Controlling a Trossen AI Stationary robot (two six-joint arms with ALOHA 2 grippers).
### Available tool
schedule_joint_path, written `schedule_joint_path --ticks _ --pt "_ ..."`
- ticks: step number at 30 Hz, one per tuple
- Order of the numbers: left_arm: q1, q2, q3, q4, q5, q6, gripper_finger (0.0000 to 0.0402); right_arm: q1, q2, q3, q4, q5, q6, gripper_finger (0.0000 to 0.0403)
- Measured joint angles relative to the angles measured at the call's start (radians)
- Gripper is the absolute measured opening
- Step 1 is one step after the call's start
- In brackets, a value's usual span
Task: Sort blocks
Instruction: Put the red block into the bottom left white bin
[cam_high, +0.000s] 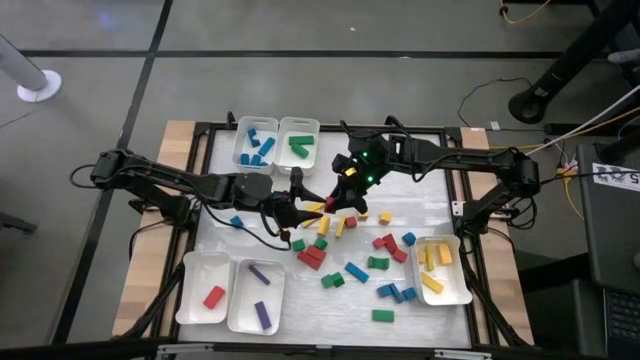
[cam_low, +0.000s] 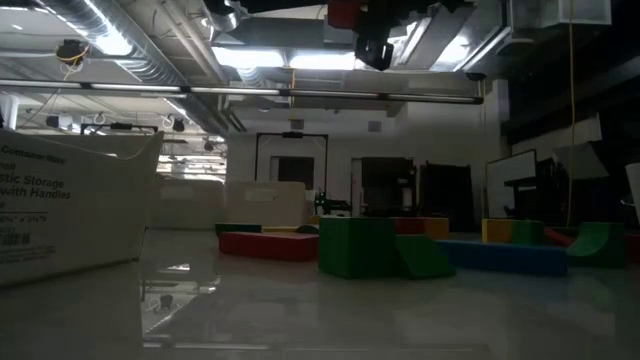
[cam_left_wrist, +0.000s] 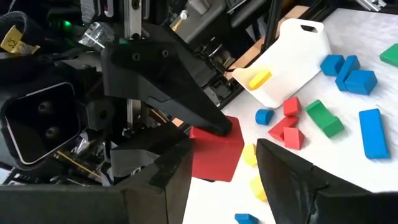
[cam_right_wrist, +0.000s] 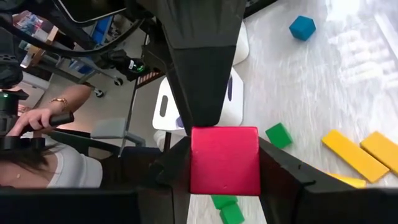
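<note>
Currently Sorting: Red Cube Pinched Mid-Table, Most Blocks Still Loose

Nearest, in the right wrist view, the right gripper (cam_right_wrist: 224, 158) is pinching a red cube (cam_right_wrist: 224, 160) between its two dark fingers, lifted above the table (cam_right_wrist: 348, 81). A second dark finger is reaching down onto the cube's top; judging by the left wrist view, where the same red cube (cam_left_wrist: 214, 151) is sitting just ahead of the left gripper (cam_left_wrist: 230, 171), whose fingers are standing spread and holding nothing, this looks like a handover at frame centre.

Farther out, in the high view, loose blocks (cam_high: 356, 271) are lying scattered across the centre and lower right of the table.

Farthest, trays are taking stock:
- upper centre, blue tray (cam_high: 243, 146) and green tray (cam_high: 287, 127);
- lower left, red tray (cam_high: 193, 287) and purple tray (cam_high: 242, 297);
- lower right, yellow tray (cam_high: 452, 292).

Each is holding only a few pieces, so sorting seems early, with most still remaining.
</note>
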Motion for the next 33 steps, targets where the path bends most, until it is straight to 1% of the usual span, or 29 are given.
schedule_joint_path --ticks 4,7,14,29,33 --pt "0.0 0.0 0.0 0.034 0.001 0.017 0.0166 0.0 0.0 0.0 0.008 0.0 0.0 0.0143" --pt "0.0 0.0 0.0 0.051 0.001 0.043 0.0166 0.0 0.0 0.0 -0.024 0.002 0.001 0.0143" --pt "0.0 0.0 0.0 0.029 0.001 0.039 0.0166 0.0 0.0 0.0 -0.016 0.003 0.0 0.0143" --pt "0.0 0.001 0.001 0.04 0.001 0.041 0.0166 0.001 0.0 0.0 0.082 0.0 0.0 0.0143" --pt "0.0 0.0 0.001 0.04 0.001 0.041 0.0166 0.001 0.0 0.0 0.085 0.0 0.0 0.0143"
